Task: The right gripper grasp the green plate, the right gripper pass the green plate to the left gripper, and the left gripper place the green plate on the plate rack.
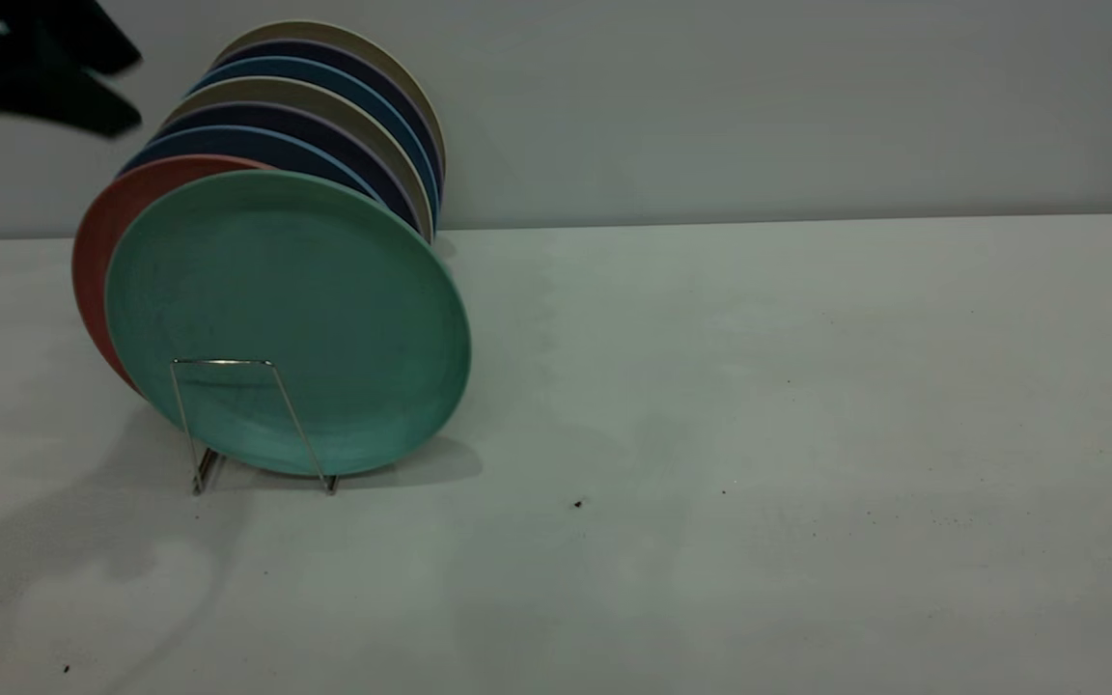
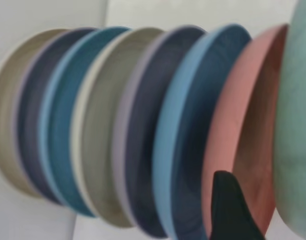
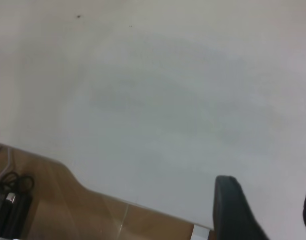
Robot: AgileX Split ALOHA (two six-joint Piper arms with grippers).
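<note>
The green plate stands upright at the front of the plate rack, leaning behind its front wire loop. It also shows at the edge of the left wrist view. My left gripper hangs open and empty at the upper left, above and to the left of the row of plates, clear of the green plate. In its wrist view the left gripper looks along the plate edges. My right gripper is open and empty over bare table near the table's edge. It is out of the exterior view.
Behind the green plate stand a salmon plate, a blue plate and several more: navy, beige, teal. The white table stretches to the right. The right wrist view shows the table edge, wooden floor and cables.
</note>
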